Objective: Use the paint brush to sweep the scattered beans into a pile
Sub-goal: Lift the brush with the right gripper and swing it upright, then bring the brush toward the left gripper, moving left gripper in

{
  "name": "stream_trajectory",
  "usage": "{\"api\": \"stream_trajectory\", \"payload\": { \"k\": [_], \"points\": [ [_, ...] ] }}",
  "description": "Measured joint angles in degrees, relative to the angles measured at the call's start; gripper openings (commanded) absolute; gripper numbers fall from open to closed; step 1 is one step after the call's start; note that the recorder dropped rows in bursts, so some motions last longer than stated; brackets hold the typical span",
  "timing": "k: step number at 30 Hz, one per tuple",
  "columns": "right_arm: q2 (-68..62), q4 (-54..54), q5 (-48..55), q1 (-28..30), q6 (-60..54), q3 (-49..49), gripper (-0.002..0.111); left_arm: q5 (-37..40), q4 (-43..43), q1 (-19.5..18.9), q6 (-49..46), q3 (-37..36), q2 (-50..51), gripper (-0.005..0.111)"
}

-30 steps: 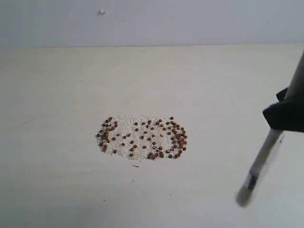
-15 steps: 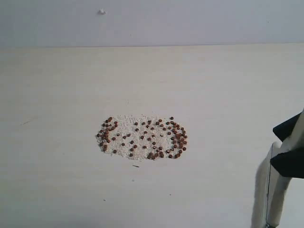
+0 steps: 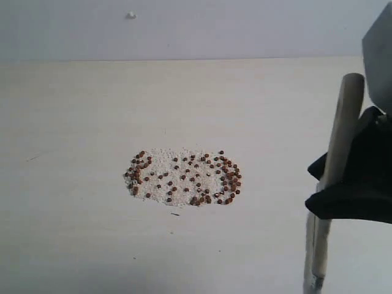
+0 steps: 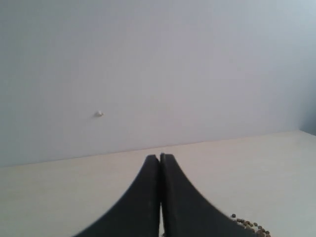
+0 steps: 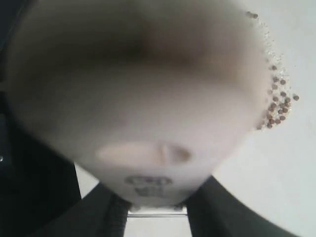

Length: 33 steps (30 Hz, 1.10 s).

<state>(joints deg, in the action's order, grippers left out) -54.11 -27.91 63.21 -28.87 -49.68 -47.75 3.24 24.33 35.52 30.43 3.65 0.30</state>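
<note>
Paint brush [image 3: 342, 125] near upright, handle end topmost, clamped in right gripper [image 3: 331, 187]; left gripper [image 4: 159, 159] pressed together; beans [image 3: 184, 177] well apart.

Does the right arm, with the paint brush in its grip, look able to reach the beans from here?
Probably yes. The right gripper holds the paint brush to the side of the beans, and only bare table lies between them; nothing blocks the sweep.

A pale table [image 3: 79, 110] meets a plain grey-white wall [image 3: 214, 27].
</note>
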Motion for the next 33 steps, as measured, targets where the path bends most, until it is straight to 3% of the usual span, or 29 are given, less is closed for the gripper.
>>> {"api": "stream_trajectory", "payload": {
  "k": [9,16,21,27,33],
  "points": [
    [-2.8,-8.0,-9.2,0.0,-6.7,0.0,0.0,-3.2,-1.9,0.0,3.8,0.0,0.0,0.0],
    [-2.8,-8.8,-23.1,0.0,4.6,0.0,0.0,-2.5,-2.8,0.0,7.6,-0.7,0.0,0.0],
    [-4.4,-9.1,-25.0,0.0,9.8,0.0,0.0,-3.2,-2.8,0.0,8.5,-1.4,0.0,0.0],
    [-8.0,-9.5,-28.7,0.0,17.5,0.0,0.0,-10.6,-2.4,0.0,15.6,-3.3,0.0,0.0],
    [-13.1,-13.5,-33.1,0.0,19.4,0.0,0.0,-10.1,-0.2,0.0,17.1,-3.5,0.4,0.0]
  ]
}}
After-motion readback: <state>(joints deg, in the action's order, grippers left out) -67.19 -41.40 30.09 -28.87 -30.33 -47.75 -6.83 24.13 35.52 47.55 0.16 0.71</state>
